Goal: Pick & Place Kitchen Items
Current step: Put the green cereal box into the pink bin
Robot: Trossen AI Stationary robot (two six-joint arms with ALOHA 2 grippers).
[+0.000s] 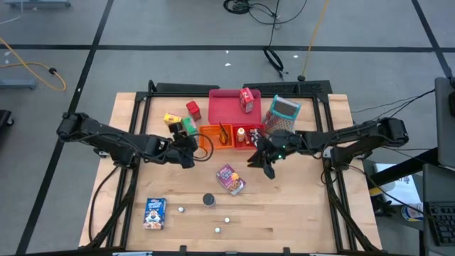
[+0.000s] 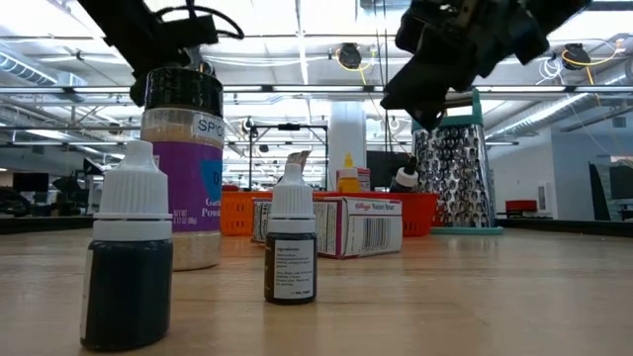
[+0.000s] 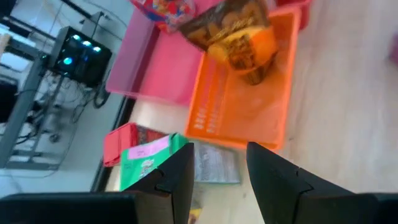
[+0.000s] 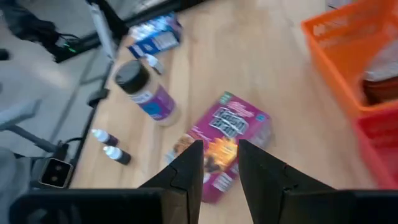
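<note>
Purple cereal box (image 4: pixel 219 145), light, stiff cardboard, lies flat at table centre; right gripper (image 4: pixel 219 163) hovers above at 2 o'clock, fingers apart, empty.

- Light is bright and even in the overhead picture; the arms throw only faint, soft shadows on the wooden table (image 1: pixel 298 213).
- In the table-height picture, ceiling lights (image 2: pixel 297 20) across the top blow out to white glare.
- There, the near dropper bottle (image 2: pixel 127 259) at lower left is slightly soft and dark against the backlight.
- Both wrist pictures are blurred; the orange bin (image 3: pixel 242 106) and purple box (image 4: pixel 224 146) look smeared.
</note>
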